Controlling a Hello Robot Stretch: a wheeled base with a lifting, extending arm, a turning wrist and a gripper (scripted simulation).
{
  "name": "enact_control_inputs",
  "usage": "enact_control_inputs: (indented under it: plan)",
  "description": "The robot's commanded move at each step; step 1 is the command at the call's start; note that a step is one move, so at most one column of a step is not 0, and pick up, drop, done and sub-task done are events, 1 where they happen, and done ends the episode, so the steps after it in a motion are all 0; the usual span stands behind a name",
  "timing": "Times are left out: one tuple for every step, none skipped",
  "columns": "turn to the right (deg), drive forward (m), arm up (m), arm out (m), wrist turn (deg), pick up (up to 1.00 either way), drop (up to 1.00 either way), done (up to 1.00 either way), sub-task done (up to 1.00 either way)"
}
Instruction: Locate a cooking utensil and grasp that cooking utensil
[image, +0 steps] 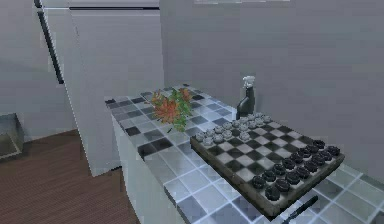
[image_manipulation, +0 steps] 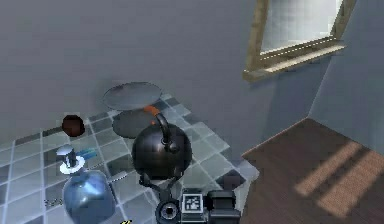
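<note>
Closest to you, at the arm side view's bottom edge, sits the dark arm (image_manipulation: 216, 208) with its white square (image_manipulation: 192, 202). Claw (image_manipulation: 152, 185) is just left of it, low in the picture. Right behind the claw stands a black kettle (image_manipulation: 162, 152) on the tiled table (image_manipulation: 215, 150), so you cannot tell whether the claw holds anything, nor whether it touches the kettle. How wide the claw stands cannot be told either.

Kettle is your cooking thing: round black body, looped handle on top, upright, near the table's end by the wood floor (image_manipulation: 320, 170).

Left of the kettle:
- bluish glass jar (image_manipulation: 88, 196), low at the arm side view's left
- small white thing (image_manipulation: 68, 155) just above the jar, too small to name
- dark brown ball (image_manipulation: 72, 124) farther out
- two flat grey discs (image_manipulation: 133, 96) beyond the kettle, near the wall

Window (image_manipulation: 300, 35) with a pale frame is at the upper right.

Forward view: a chessboard (image: 265, 155) with dark and light pieces lies on the table at the lower right. Beyond it are red-orange flowers (image: 172, 108) and a dark bottle (image: 246, 98) by the wall. White fridge (image: 100, 70) stands at the table's far end.
</note>
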Motion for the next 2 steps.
enact_control_inputs:
  plan:
    - [0.0,0.0,0.0,0.0,0.0,1.0,0.0,0.0,0.0]
    - [0.0,0.0,0.1,0.0,0.0,0.0,0.0,0.0,0.0]
